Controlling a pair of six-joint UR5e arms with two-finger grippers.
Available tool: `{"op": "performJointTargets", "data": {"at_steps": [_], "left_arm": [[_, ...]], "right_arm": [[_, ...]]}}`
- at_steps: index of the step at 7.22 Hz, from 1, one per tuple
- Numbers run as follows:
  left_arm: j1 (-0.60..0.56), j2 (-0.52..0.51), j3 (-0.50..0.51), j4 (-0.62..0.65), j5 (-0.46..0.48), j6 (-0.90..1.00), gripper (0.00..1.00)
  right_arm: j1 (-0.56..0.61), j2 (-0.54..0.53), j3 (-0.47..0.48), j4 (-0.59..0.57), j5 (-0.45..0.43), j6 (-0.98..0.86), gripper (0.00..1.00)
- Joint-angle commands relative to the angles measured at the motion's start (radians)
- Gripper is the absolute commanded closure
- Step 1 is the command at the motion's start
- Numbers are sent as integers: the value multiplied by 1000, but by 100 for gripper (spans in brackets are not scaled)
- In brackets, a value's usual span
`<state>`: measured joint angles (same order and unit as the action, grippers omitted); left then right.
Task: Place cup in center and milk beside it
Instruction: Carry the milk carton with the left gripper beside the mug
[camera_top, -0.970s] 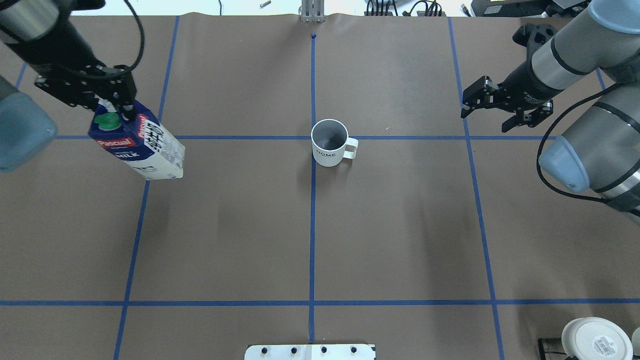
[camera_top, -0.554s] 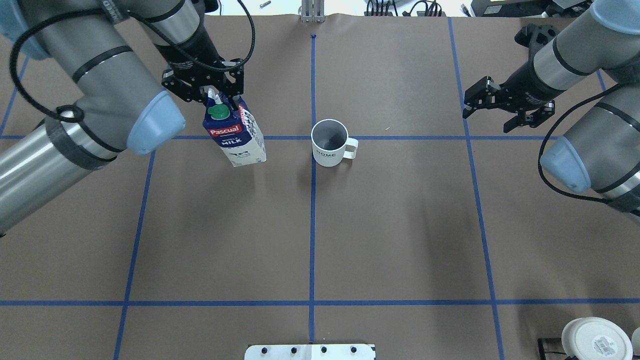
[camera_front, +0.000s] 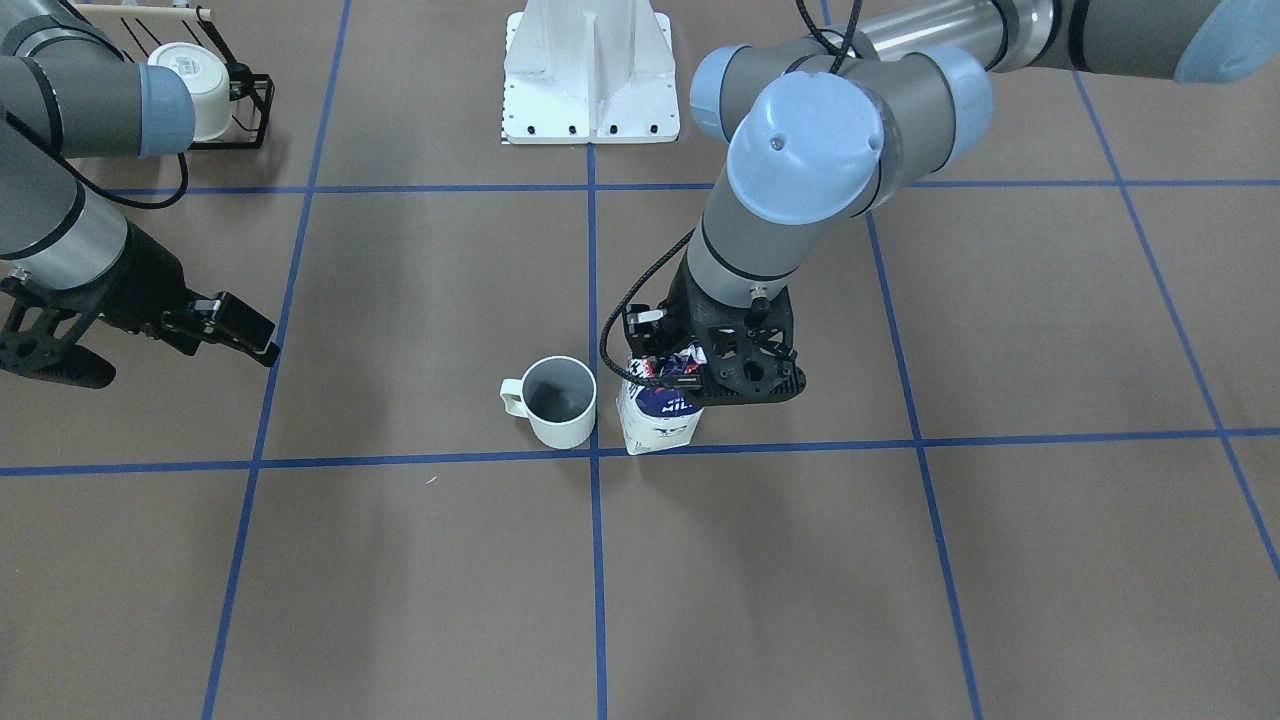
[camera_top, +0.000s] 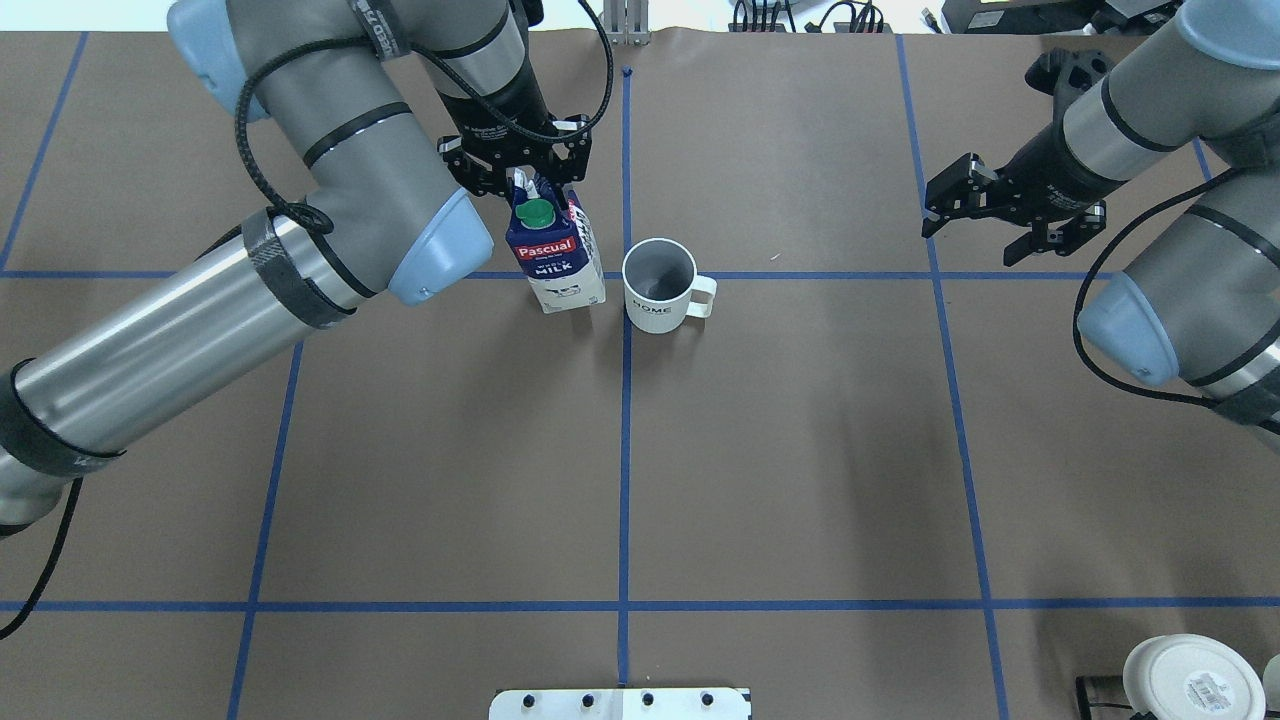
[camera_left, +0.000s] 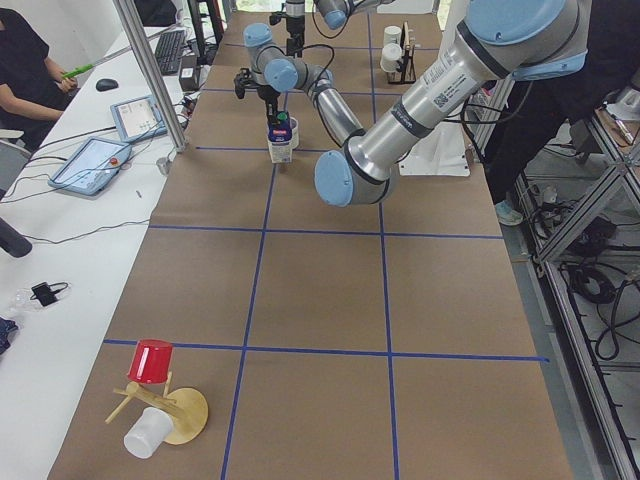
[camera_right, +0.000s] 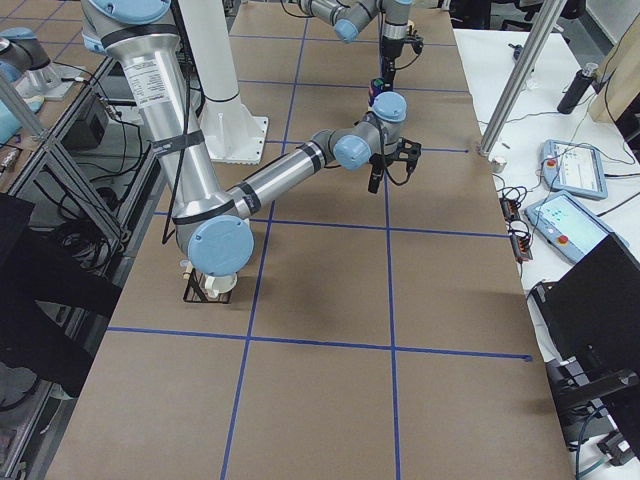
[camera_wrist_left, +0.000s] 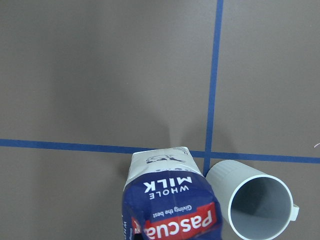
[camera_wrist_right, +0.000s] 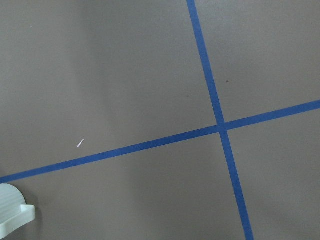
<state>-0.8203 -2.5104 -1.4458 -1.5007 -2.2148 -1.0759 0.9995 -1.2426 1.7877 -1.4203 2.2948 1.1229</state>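
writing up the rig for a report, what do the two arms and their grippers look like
Both the left arm and the right arm are silver-grey metal tubes with black bands and pale blue round joint caps. A black cable loops along each. The left gripper and the right gripper are black, skeletal two-finger frames with cut-out holes.

Brown paper (camera_top: 800, 450) is covering the table, with blue tape lines (camera_top: 624, 480) crossing it in a grid. In the overhead view a white base plate (camera_top: 620, 704) is sitting at 6 o'clock, and an upturned white mug (camera_top: 1190, 680) is resting on a black rack (camera_top: 1098, 688) at 5 o'clock. In the left-end view a wooden stand (camera_left: 185, 415) is sitting at 7 o'clock, with a red cup (camera_left: 151, 361) and a white cup (camera_left: 148, 433) on it, and a person in black (camera_left: 22, 60) is sitting at 10 o'clock.
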Motion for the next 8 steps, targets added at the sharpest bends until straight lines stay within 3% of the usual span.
{"op": "performJointTargets", "data": {"at_steps": [1,5,6,7,8], "left_arm": [[13,-8,8,-4,10,-2,100],[47,-8,2,-4,76,-2,98],[47,-8,1,-4,76,-2,72],[47,-1,-19,-4,76,-2,4],[47,2,-25,-4,78,5,2]], "right_arm": [[1,0,1,0,-2,0,0],[1,2,2,1,-9,2,0],[1,0,2,1,-9,2,0],[1,-1,12,3,-9,2,0],[2,-4,18,4,-11,2,0]]}}
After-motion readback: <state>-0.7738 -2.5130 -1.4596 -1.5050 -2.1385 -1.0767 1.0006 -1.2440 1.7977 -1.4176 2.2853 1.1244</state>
